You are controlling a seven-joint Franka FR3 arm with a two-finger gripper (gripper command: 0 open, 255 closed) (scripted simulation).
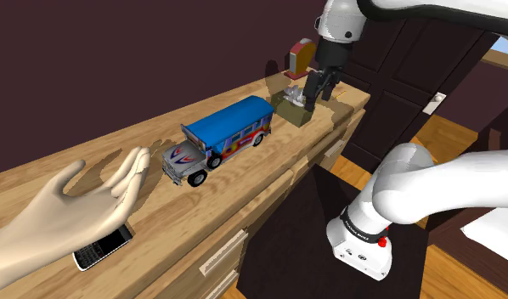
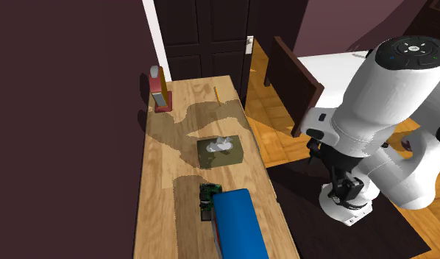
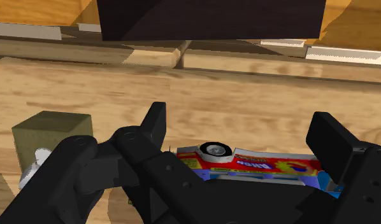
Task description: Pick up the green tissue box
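- The gripper (image 1: pixel 313 98) hangs from the white arm (image 1: pixel 448 183) high up by the front edge of a wooden counter (image 1: pixel 74 166).
- Its two black fingers (image 3: pixel 156 121) stand well apart and clasp nothing.
- The tissue box (image 1: pixel 292 110) is olive-green and sits flat on the counter near the far end. A white tissue (image 2: pixel 221 145) sticks up from its top.
- In the shoulder view the gripper only appears beside the box; it is well clear of it, higher and out towards the counter's front.
- In the wrist view the box (image 3: pixel 52 132) lies outside the fingers, beyond the one with the narrower tip, not between them.
- A toy bus (image 1: pixel 228 134) with a blue roof and brightly painted sides stands on the counter just beside the box, on the side away from the counter's far end.
- In the wrist view the bus's side and one wheel show in the gap between the fingers, which do not touch it.
- A red object (image 2: pixel 160 92) stands upright at the far end of the counter, well apart from the box.
- A pale model hand (image 1: pixel 65 212) rests on the counter at the shoulder view's lower left, with a dark phone (image 1: pixel 102 247) partly under it.
- Drawers (image 1: pixel 222 252) line the counter's front.
- Dark doors (image 2: pixel 204 33) stand behind the counter's far end.
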